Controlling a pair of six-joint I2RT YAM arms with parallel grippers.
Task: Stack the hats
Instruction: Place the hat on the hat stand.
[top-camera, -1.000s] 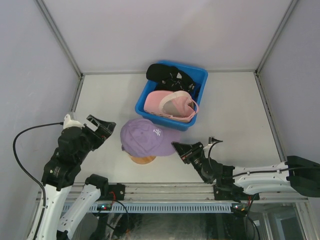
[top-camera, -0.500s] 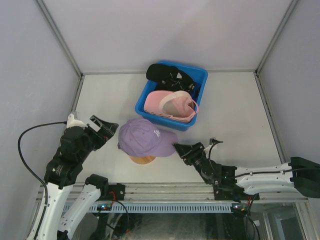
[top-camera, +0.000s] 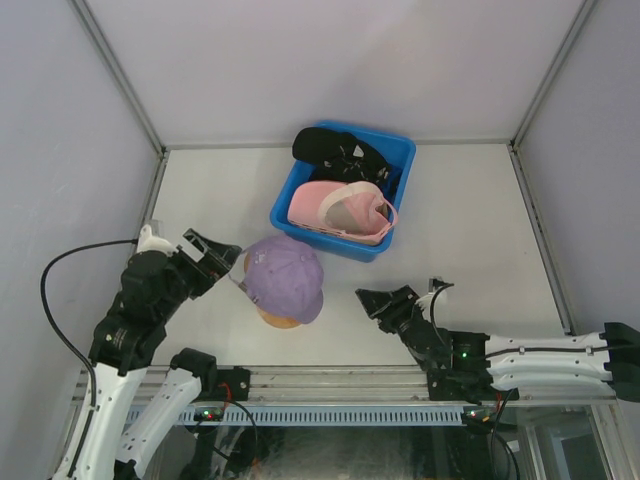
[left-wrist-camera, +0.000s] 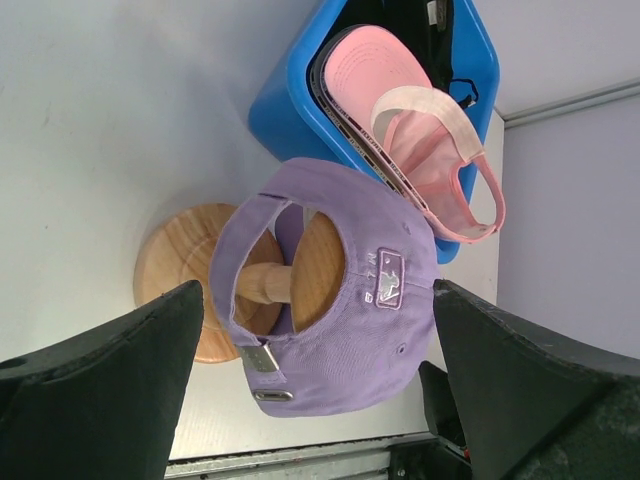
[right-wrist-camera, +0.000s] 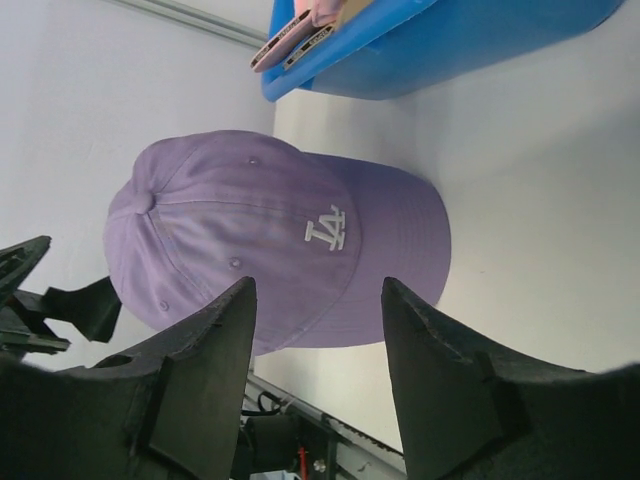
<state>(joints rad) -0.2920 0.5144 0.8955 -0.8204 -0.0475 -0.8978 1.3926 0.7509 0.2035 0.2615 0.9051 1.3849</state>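
Note:
A lavender hat (top-camera: 286, 277) with a white logo sits over the round wooden stand (top-camera: 284, 320) at the table's front centre. My left gripper (top-camera: 228, 262) stands open just left of it; in the left wrist view the lavender hat (left-wrist-camera: 345, 330) and its back strap lie between the spread fingers (left-wrist-camera: 100, 400), untouched. My right gripper (top-camera: 378, 297) is open, a short way right of the hat and apart from it. The right wrist view shows the lavender hat (right-wrist-camera: 270, 230) beyond the open gripper (right-wrist-camera: 318, 290). A pink hat (top-camera: 340, 210) and a black hat (top-camera: 335, 150) lie in the bin.
The blue plastic bin (top-camera: 400, 150) stands behind the stand, at centre back of the table. Grey walls close in the left, right and far sides. A metal rail (top-camera: 330, 378) runs along the near edge by the arm bases.
My right gripper opened, let go of the lavender hat's brim and drew back to the right. The hat settled onto the stand. The left gripper edged closer to it.

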